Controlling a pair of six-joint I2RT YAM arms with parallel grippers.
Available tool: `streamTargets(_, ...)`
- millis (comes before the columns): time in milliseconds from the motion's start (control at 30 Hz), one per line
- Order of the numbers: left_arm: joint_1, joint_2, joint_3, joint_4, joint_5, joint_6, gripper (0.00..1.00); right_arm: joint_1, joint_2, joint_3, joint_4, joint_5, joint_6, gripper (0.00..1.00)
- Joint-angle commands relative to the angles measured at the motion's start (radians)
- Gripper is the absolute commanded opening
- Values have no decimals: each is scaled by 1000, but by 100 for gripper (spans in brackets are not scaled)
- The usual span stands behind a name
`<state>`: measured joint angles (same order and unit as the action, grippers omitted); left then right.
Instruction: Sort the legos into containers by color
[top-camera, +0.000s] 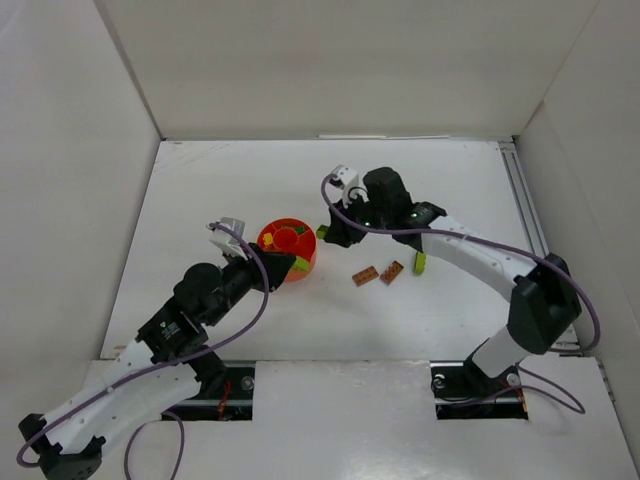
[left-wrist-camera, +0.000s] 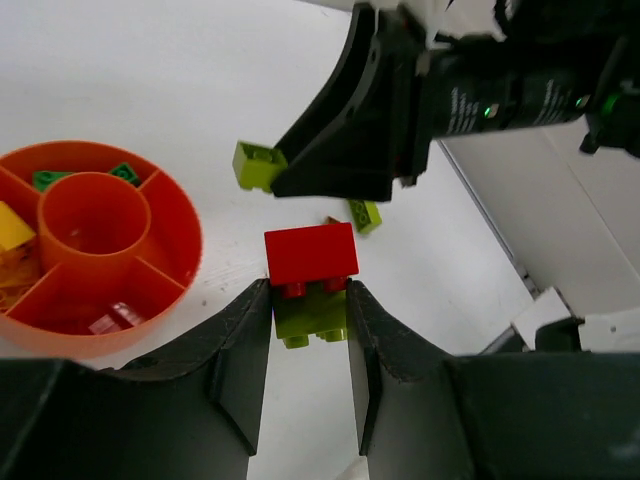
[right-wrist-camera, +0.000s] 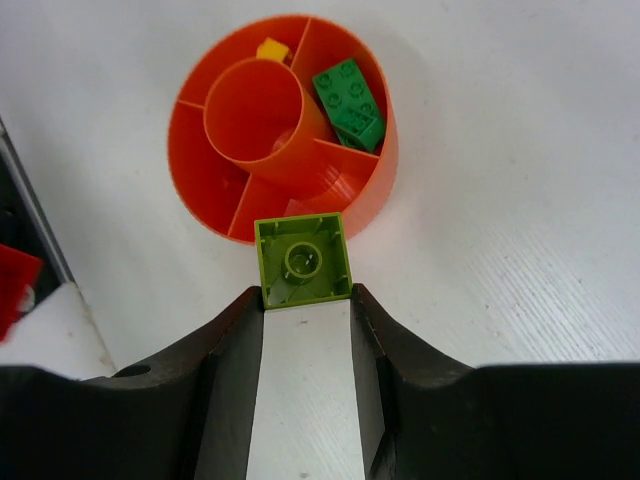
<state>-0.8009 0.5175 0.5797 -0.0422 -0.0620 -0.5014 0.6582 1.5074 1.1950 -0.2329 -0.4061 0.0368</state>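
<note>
The red-orange bowl (top-camera: 290, 221) stands mid-table, divided into compartments around a raised centre. My left gripper (left-wrist-camera: 308, 300) is shut on a lime brick (left-wrist-camera: 312, 315) with a red brick (left-wrist-camera: 311, 255) stuck on top, over the bowl's front edge. My right gripper (right-wrist-camera: 305, 295) is shut on a second lime brick (right-wrist-camera: 303, 260), hollow underside towards the camera, close to the bowl's wall (right-wrist-camera: 385, 170). Green bricks (right-wrist-camera: 348, 100) and a yellow one (right-wrist-camera: 272, 48) lie in the compartments. In the top view the grippers are apart, the left (top-camera: 290, 266) over the bowl's front part and the right at its right side.
Two brown bricks (top-camera: 365, 276) (top-camera: 392, 271) and a lime brick (top-camera: 420, 262) lie on the table right of the bowl, under the right arm. White walls enclose the table on three sides. A rail (top-camera: 525, 200) runs along the right edge.
</note>
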Motion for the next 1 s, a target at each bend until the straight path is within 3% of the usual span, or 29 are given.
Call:
streamTargets(0,-1,-39,66,-113,-174,-61,15,58,86,118,-48,64,-80,12)
streamTargets(267,-1,-48,120,-183,-262,-91,14,129,229,248,-132,156,-127,16)
streamTargets(767,-1,-57,120,-183,-280,-100,14,176,290,319,-192,237,-147,23)
streamTargets(967,-1,-57,120,-183,-280,-100,14,196,310,337,-220,291,-147,41)
